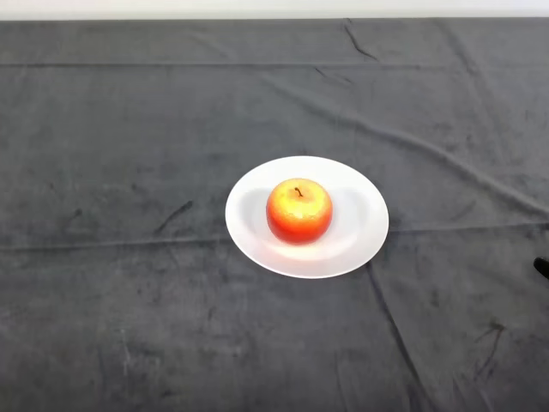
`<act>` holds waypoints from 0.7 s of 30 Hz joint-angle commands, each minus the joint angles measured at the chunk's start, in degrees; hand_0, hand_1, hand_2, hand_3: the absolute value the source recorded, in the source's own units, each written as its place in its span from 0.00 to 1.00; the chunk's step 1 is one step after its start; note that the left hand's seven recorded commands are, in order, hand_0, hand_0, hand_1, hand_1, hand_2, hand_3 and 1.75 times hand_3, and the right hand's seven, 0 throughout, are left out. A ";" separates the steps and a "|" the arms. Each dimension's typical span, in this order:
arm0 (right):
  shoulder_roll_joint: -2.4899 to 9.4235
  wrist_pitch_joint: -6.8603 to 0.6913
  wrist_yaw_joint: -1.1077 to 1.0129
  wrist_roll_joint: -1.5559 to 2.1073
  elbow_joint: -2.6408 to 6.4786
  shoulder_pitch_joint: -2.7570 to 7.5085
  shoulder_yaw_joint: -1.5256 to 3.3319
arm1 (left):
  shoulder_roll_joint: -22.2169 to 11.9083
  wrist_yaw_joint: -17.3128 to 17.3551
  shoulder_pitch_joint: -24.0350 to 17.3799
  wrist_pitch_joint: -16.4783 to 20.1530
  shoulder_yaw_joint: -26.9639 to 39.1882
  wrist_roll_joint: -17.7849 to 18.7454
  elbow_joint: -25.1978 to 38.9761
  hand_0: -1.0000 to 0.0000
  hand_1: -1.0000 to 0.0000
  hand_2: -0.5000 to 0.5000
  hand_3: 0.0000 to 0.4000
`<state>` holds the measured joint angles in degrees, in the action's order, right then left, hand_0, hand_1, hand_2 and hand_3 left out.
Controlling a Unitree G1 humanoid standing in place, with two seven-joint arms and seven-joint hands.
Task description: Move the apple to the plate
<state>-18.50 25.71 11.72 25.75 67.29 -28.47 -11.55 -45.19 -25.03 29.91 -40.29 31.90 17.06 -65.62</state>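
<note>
apple [298,211]: red-orange, yellow patches, dark stem
plate [360,236]: plain white
cloth [129,172]: dark grey, creased, no pattern

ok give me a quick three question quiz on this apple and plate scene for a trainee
1. True or false: the apple sits on the white plate.
2. Multiple choice: which way does the apple's stem point? A) up toward the camera B) down into the plate C) it cannot be seen
3. Short answer: what covers the table?

Key:
1. True; it rests near the plate's middle.
2. A; the stem shows on top of the apple.
3. A dark, wrinkled cloth.
</note>
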 commanded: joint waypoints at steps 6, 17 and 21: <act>2.13 -2.54 0.10 0.88 3.77 2.41 -0.60 | -3.55 1.13 -0.11 -0.50 0.87 -0.59 -0.95 1.00 1.00 0.50 0.00; 2.12 -2.54 0.10 0.88 3.78 2.41 -0.60 | -3.32 1.44 0.13 -0.32 1.18 -0.93 -0.93 1.00 1.00 0.50 0.00; 2.12 -2.54 0.10 0.88 3.78 2.41 -0.60 | -3.24 1.48 0.18 -0.29 1.26 -1.07 -0.89 1.00 1.00 0.50 0.00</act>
<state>-18.50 25.71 11.71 25.75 67.31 -28.47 -11.55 -45.19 -24.17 29.91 -40.29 32.54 16.97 -65.62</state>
